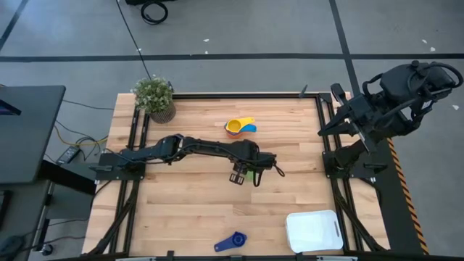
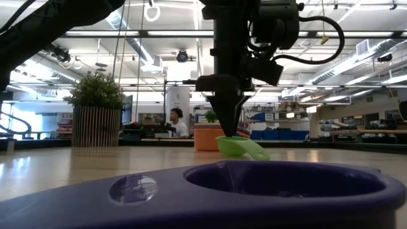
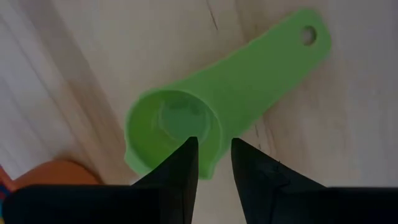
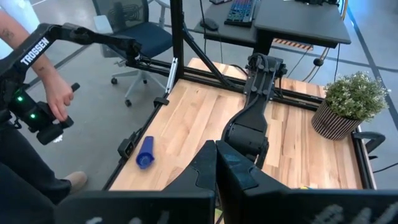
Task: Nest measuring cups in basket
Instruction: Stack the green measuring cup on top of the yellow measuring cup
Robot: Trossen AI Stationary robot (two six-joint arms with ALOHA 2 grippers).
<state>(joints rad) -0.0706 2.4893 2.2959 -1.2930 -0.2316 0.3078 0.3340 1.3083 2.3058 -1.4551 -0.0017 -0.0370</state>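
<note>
A green measuring cup (image 3: 174,127) rests on the wooden table (image 1: 188,210) near its middle, handle (image 3: 273,68) lying flat. My left gripper (image 3: 214,155) points down over it (image 1: 245,175), open. One finger stands over the bowl and the other outside the wall beside the handle root. Orange, yellow and blue cups (image 1: 239,127) sit nested toward the far edge. A dark blue cup (image 1: 230,243) lies at the near edge. The white basket (image 1: 313,230) sits at the near right corner. My right gripper (image 4: 216,163) is shut, raised off the table's right side.
A potted plant (image 1: 154,96) stands at the far left corner. Bare wood lies between the green cup (image 1: 251,174) and the basket. In the right wrist view a person's hand (image 4: 59,99) holds a control handle beyond the table's near edge.
</note>
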